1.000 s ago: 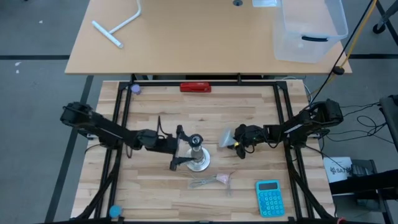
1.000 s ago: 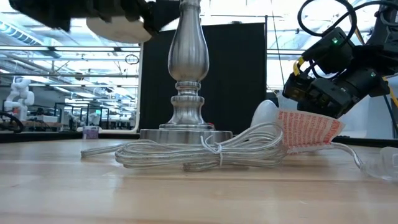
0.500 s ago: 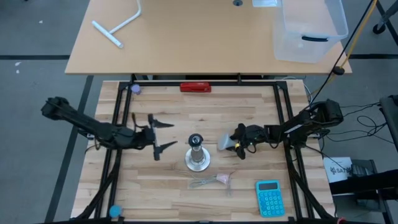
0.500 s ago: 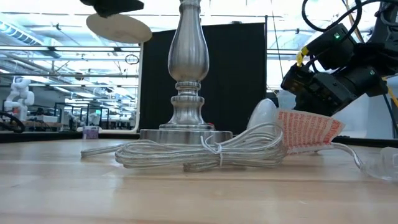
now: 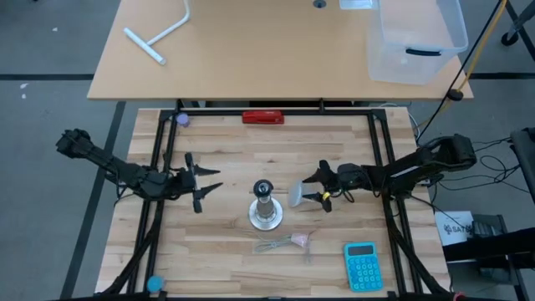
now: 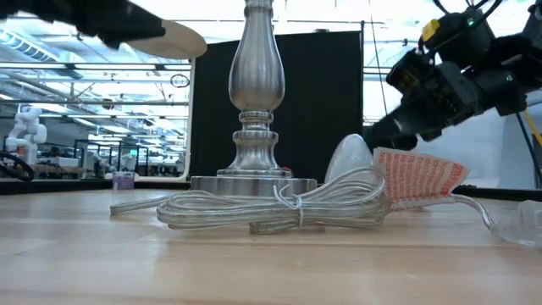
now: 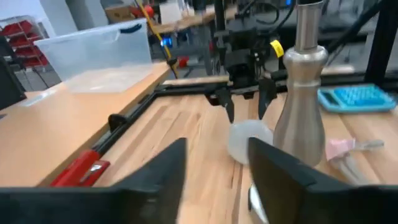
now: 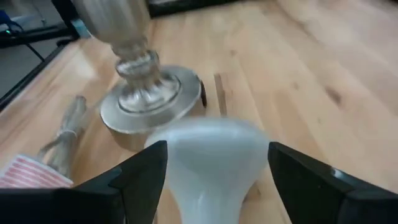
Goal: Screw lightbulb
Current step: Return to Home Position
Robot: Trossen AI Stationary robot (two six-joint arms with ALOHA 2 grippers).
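Left gripper: my left gripper has drawn back from the lamp to left of centre in the high view. Its fingers are spread and hold nothing
Silver lamp: the silver lamp stands upright at mid-frame with its socket bare on top and neither of my grippers touching it
Lightbulb, place: the lightbulb lies on its side on the wooden table, just right of the lamp's round foot
Lightbulb, axis: its long axis runs about flat along the tabletop, left to right in the high view. The domed head points at the lamp and the narrow screw end points back toward my right gripper
Right gripper: my right gripper, right of centre, was closed in on the bulb a moment ago. Now its fingers stand wide apart on either side of the narrow end and clamp nothing
Meaning: the bulb is out of the socket and let go, and both arms are backing off. I judge only the retreat to rest is left
Risk: with nothing holding it, a round bulb on its side may roll
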